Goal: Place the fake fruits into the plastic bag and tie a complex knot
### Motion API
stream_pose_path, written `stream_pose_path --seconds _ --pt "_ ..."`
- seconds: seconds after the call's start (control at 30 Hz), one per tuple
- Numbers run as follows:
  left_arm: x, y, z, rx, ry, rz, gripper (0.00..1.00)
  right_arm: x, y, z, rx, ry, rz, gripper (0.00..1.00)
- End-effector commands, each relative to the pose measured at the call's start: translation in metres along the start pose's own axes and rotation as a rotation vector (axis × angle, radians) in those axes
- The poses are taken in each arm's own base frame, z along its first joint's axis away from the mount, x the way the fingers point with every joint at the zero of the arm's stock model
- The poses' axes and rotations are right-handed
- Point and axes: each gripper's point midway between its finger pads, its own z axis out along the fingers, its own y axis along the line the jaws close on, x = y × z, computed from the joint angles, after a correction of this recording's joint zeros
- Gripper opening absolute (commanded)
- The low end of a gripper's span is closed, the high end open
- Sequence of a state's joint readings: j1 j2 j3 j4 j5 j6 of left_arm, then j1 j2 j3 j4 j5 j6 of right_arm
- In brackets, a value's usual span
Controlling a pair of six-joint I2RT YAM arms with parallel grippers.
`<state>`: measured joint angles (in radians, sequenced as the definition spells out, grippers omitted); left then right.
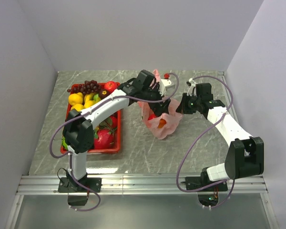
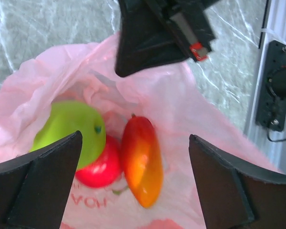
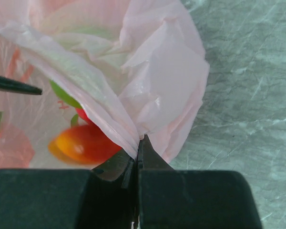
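The pink plastic bag (image 1: 166, 125) stands open mid-table. Through its mouth in the left wrist view I see a green apple (image 2: 71, 128), a red apple (image 2: 99, 168) and a blurred orange-red mango (image 2: 142, 161) inside the bag (image 2: 190, 109). My left gripper (image 1: 156, 97) hangs over the mouth, jaws wide open and empty (image 2: 134, 138). My right gripper (image 1: 179, 107) is shut on a gathered fold of the bag's rim (image 3: 139, 140) and holds that side up. The mango (image 3: 83, 143) shows through the film (image 3: 157, 71). No knot is visible.
A red tray (image 1: 115, 149) at the left holds more fruits: purple grapes (image 1: 87, 87), yellow lemons (image 1: 76, 99), a red apple (image 1: 110, 86) and a pink dragon fruit (image 1: 104, 139). Walls close the table on the left, back and right. The right arm's body (image 2: 157, 33) is near the bag's right rim.
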<state>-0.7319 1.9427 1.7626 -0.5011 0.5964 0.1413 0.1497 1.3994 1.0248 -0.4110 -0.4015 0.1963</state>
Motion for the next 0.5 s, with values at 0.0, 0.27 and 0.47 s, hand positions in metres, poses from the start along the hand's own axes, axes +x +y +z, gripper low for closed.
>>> stream_pose_path --seconds 0.0,0.27,0.47 --pt "-0.044 -0.018 -0.053 -0.039 -0.096 0.072 0.99 -0.01 0.008 -0.009 -0.025 -0.032 -0.033 0.0" --pt "-0.057 0.019 -0.196 -0.306 -0.17 -0.038 0.99 -0.001 -0.003 -0.006 0.007 -0.001 -0.081 0.0" --pt "0.049 0.004 -0.28 -0.528 0.097 -0.094 0.99 0.003 -0.006 -0.007 0.015 0.012 -0.1 0.0"
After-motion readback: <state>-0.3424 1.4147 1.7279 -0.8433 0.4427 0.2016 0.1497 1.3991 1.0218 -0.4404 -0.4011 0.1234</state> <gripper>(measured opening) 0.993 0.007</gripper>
